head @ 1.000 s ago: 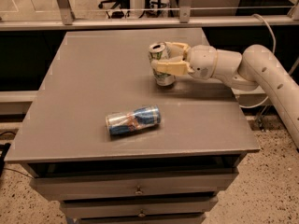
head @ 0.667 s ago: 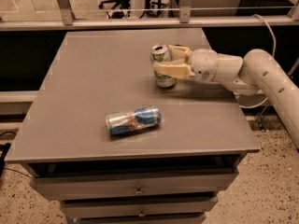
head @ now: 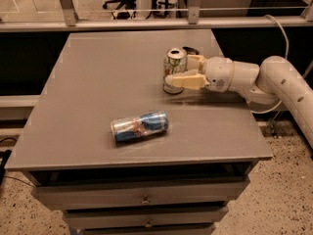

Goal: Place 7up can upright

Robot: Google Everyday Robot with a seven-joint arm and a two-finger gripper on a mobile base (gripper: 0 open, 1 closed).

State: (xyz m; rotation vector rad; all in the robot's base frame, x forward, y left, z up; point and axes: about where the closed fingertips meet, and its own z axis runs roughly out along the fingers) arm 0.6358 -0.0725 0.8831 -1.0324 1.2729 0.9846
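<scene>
item 1, fingers: cream-coloured, open around the lower body of the 7up can, one across its front, the other behind it. you read this as a grasp just let go.

item 2, gripper: at the right rear of the desk, reaching in from the right, low and roughly level.

item 3, 7up can: upright, silver top and pull tab facing up, base at or just on the desk surface; contact underneath is not clear to you.

change noted: a second ago the can leaned with its top toward the left; now its top sits over its base, a little further right. you may judge the righting as essentially done, with only withdrawal left.

item 4, arm: white, coming in from the right edge.

item 5, blue-and-silver can: lying on its side near the front of the desk, well apart from the gripper, unmoved.

item 6, drawers: below the desk top.
</scene>
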